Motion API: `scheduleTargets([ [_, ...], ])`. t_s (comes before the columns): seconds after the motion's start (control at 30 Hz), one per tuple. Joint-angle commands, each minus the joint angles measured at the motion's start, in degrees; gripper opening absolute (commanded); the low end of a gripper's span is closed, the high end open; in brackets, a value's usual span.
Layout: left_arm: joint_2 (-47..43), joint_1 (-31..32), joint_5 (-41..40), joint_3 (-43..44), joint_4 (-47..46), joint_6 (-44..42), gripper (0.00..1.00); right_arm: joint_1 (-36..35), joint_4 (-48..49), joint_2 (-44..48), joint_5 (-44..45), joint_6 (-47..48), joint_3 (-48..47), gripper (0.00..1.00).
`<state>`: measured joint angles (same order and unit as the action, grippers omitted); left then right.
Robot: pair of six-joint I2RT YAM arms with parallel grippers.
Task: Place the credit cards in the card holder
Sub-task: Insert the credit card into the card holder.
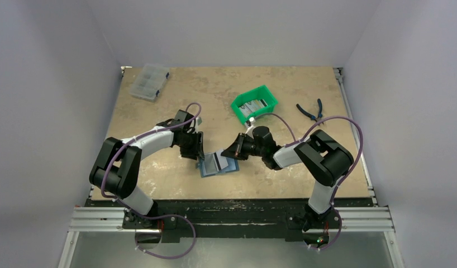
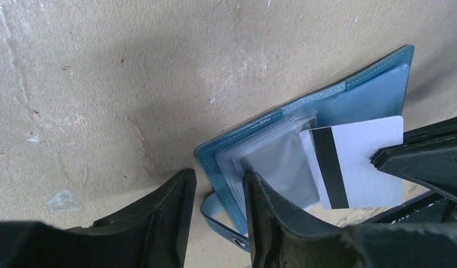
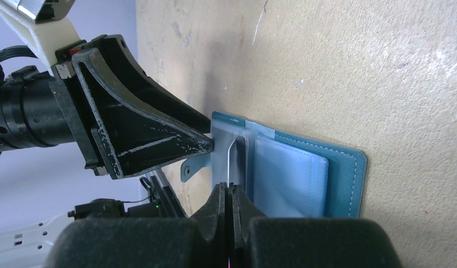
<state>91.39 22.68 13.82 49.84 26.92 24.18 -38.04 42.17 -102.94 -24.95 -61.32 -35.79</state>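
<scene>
The teal card holder [image 1: 218, 164] lies open on the table between the two grippers; it also shows in the left wrist view [image 2: 377, 92] and the right wrist view [image 3: 341, 173]. My left gripper [image 1: 195, 149] is open at the holder's left edge, and one finger [image 2: 271, 218] rests on the clear sleeves [image 2: 282, 162]. The snap strap [image 2: 220, 215] lies between the fingers. My right gripper [image 1: 236, 149] is shut on a white credit card with a black stripe [image 2: 363, 162]. The card's edge [image 3: 233, 159] stands at a sleeve opening. More cards [image 1: 253, 106] lie in the green bin.
A green bin [image 1: 266, 94] stands behind the right gripper. A clear compartment box [image 1: 150, 81] is at the back left. Blue-handled pliers [image 1: 310, 111] lie at the right. The left gripper's dark finger [image 3: 153, 139] is close to my right gripper [image 3: 230, 192].
</scene>
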Motion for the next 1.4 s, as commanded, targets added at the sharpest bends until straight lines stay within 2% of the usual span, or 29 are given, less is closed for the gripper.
scheduleTargets([
  [0.0,-0.32,0.61,-0.63,-0.75,-1.56,-1.30,0.41,-0.41,5.39,-1.26,0.92,2.41,-0.66,0.00],
  [0.33,-0.60,0.78,-0.99,-0.87,-1.45,-1.31,0.41,-0.41,7.57,-2.94,-1.86,9.36,-1.44,0.00],
  [0.6,-0.04,0.79,-1.47,-0.71,-1.27,-1.31,0.41,-0.08,-2.21,-0.62,-2.07,17.74,-4.51,0.00],
  [0.97,0.01,0.79,-1.52,-0.71,-1.25,-1.42,0.41,0.79,-5.01,-0.87,-4.45,22.33,-7.10,0.00],
  [1.07,-0.05,0.79,-1.50,-0.71,-1.28,-1.42,0.41,0.73,-3.76,-1.68,-3.44,20.46,-7.07,0.00],
  [1.37,-0.58,1.23,-0.82,-1.03,-1.68,-0.89,0.41,0.38,14.50,-6.09,-2.70,5.32,-0.73,0.00],
])
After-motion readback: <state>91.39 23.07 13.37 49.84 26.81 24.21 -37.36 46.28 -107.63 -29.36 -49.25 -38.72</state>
